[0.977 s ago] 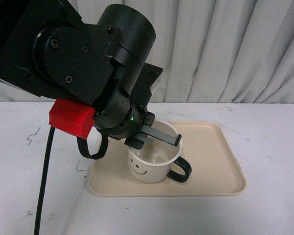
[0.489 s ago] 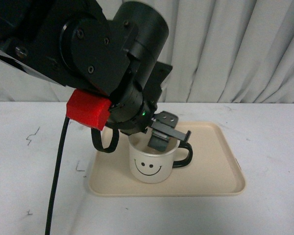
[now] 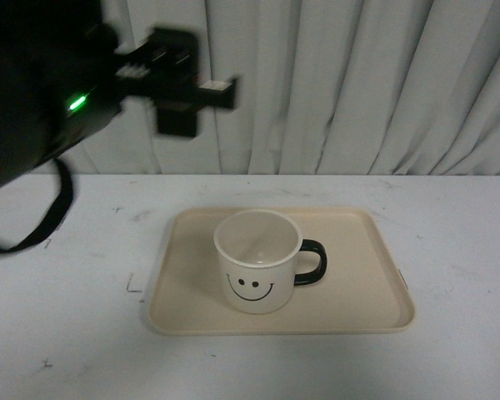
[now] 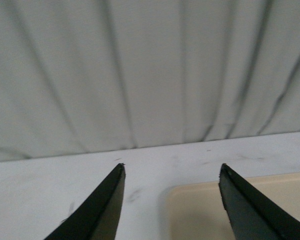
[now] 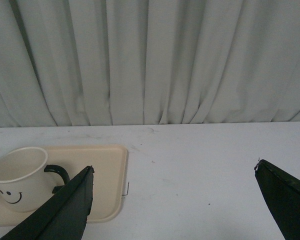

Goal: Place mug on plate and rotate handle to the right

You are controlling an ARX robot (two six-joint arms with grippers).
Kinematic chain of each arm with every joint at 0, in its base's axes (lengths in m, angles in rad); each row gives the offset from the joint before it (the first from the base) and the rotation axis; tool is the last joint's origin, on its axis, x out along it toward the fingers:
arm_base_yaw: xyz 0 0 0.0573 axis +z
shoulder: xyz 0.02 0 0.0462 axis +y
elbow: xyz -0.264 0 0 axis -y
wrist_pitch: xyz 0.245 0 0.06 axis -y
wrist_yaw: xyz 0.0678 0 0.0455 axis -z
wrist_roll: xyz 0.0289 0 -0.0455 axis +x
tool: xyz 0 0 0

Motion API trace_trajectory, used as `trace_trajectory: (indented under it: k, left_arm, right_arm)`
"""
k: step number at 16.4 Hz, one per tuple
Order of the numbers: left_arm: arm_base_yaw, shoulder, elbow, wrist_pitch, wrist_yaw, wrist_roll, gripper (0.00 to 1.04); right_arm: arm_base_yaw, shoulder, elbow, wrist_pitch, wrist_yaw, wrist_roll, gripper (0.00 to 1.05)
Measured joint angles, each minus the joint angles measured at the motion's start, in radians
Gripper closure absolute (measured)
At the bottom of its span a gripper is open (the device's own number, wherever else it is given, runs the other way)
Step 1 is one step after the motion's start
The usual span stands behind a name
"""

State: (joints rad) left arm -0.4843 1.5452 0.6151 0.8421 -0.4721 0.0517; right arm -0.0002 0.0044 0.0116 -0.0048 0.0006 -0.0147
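I see the mug (image 3: 258, 262) standing upright on the plate (image 3: 362, 250), a little left of the plate's middle. Its smiley face is toward my front camera and the handle (image 3: 313, 262) points to the right. The plate lies flat on the white table (image 3: 67, 333), which has small dark scuffs here and there. Behind the table a pale grey curtain (image 3: 358, 83) hangs in folds across the whole back.

The left gripper (image 4: 171, 166) hangs high over the left part of the table and is blurred in the front view. Its wrist camera shows both fingers spread wide with nothing between them. A black cable (image 3: 54, 212) loops down from that arm. The right gripper (image 5: 174, 166) is also spread wide and holds nothing. Its camera sees the mug and the plate off to one side, well apart from the fingers.
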Motion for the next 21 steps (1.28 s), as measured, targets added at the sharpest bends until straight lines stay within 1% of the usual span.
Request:
trace_trajectory:
  k: [1,2,3,5,8,11,15,16,17,18,19,21]
  left_arm:
    - [0.050,-0.077,-0.079,0.041,0.016,-0.022,0.56]
    - [0.091,-0.187,-0.141,0.076,0.056,-0.032,0.69]
    - [0.117,-0.256,-0.194,0.086,0.094,-0.040,0.80]
    - [0.184,-0.324,-0.332,0.055,0.175,-0.050,1.03]
    - [0.274,-0.496,-0.426,0.029,0.250,-0.048,1.03]
    - [0.300,-0.550,-0.465,-0.008,0.288,-0.048,1.03]
    - [0.373,-0.735,-0.544,-0.104,0.355,-0.048,1.03]
    - [0.384,-0.734,-0.576,-0.054,0.368,-0.048,1.03]
    - [0.403,-0.764,-0.599,-0.113,0.395,-0.048,1.03]
    - [0.472,-0.819,-0.603,-0.158,0.459,-0.048,1.03]
    - [0.490,-0.902,-0.604,-0.213,0.459,-0.049,1.03]
    - [0.481,-1.000,-0.604,-0.313,0.472,-0.049,1.03]
  right_arm:
    - [0.000,0.000,0.000,0.000,0.000,0.000,0.06]
    - [0.000,0.000,0.000,0.000,-0.001,0.000,0.06]
    - [0.000,0.000,0.000,0.000,-0.001,0.000,0.06]
    - [0.000,0.000,0.000,-0.001,0.000,0.000,0.06]
    - [0.000,0.000,0.000,0.000,0.000,0.000,0.06]
    - [0.000,0.000,0.000,0.000,0.000,0.000,0.06]
    - [0.000,0.000,0.000,0.000,0.000,0.000,0.06]
    - [0.000,0.000,0.000,0.000,0.000,0.000,0.06]
    - [0.000,0.000,0.000,0.000,0.000,0.000,0.06]
    - [0.000,0.000,0.000,0.000,-0.001,0.000,0.06]
    - [0.000,0.000,0.000,0.000,-0.001,0.000,0.06]
    - [0.000,0.000,0.000,0.000,0.000,0.000,0.06]
